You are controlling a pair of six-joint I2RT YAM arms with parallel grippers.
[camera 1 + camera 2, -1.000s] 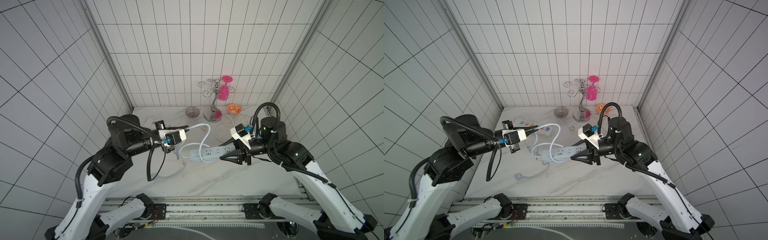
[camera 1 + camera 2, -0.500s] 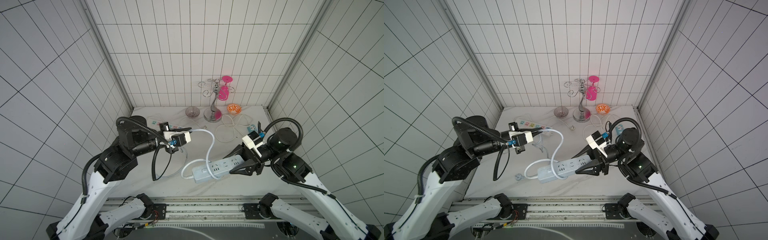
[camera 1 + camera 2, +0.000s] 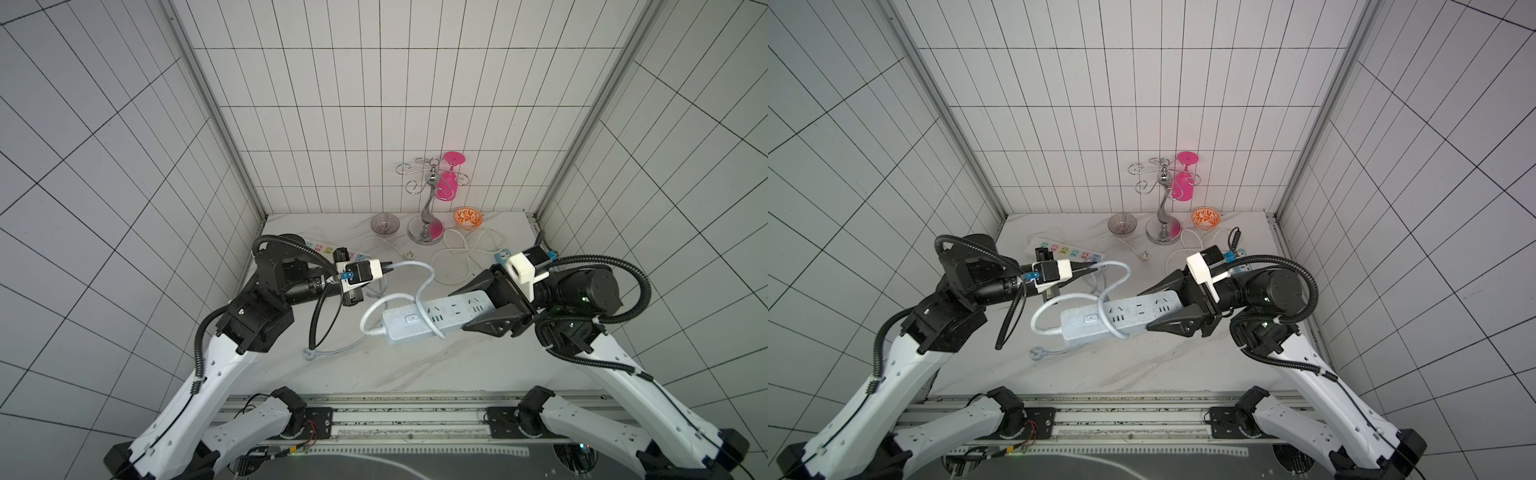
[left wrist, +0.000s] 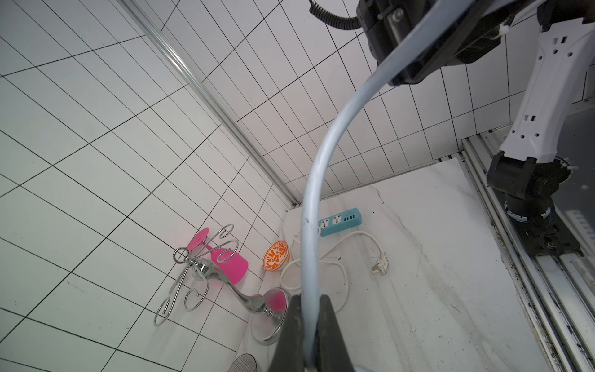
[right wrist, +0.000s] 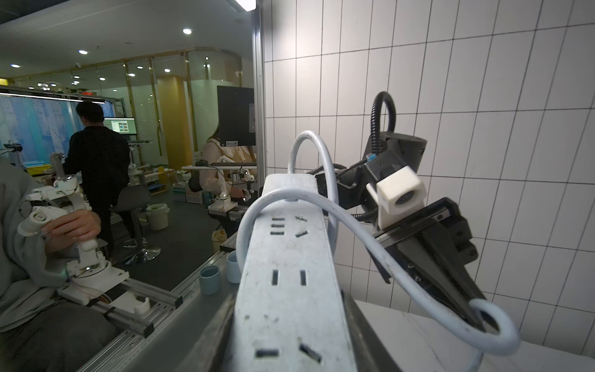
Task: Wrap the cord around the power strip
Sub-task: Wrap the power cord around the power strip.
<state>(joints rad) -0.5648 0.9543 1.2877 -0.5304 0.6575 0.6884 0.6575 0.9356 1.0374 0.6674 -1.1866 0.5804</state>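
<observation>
Plainly, my right claw (image 3: 461,307) was clamped on one end of the power strip (image 3: 399,330), a jaw along each long edge, the socket face turned up; the bar's free end (the one with the small switch) pointed away from that claw and toward my left claw (image 3: 390,266); the left claw was pinched on the cord (image 3: 426,276), its fingers (image 4: 328,328) pressed to the cable from either side; from the strip's free end the cord swung out in a loop; one turn of it lay slantwise across the socket face, between the switch and my right claw's tips; from there it rose in a curve to my left claw; beyond that pinch the cable dropped to the table, where its plug (image 3: 309,354) lay flat, well apart from both claws, on the side nearer my base; a white strip with coloured sockets (image 3: 1065,250) lay just behind my left claw; a bright blue strip (image 4: 340,220) sat on the table beyond my right claw.
</observation>
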